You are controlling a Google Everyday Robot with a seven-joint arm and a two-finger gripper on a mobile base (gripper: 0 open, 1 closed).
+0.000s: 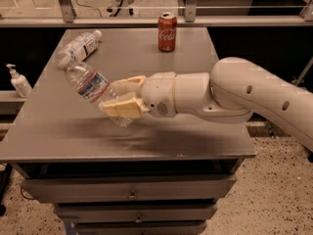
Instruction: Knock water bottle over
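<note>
The water bottle (91,85) is a clear ribbed bottle with a white cap and a narrow blue-and-red label. It leans steeply to the left over the grey table (161,131), cap up-left, base low by the fingers. My gripper (108,98) reaches in from the right at mid-table. Its cream fingers (123,106) are closing, one behind and one in front of the bottle's lower part. The bottle's base is partly hidden by the near finger.
A second clear bottle with a wide white label (80,45) lies on its side at the table's back left. A red soda can (167,32) stands at the back middle. A small white pump bottle (18,81) stands on a ledge left of the table.
</note>
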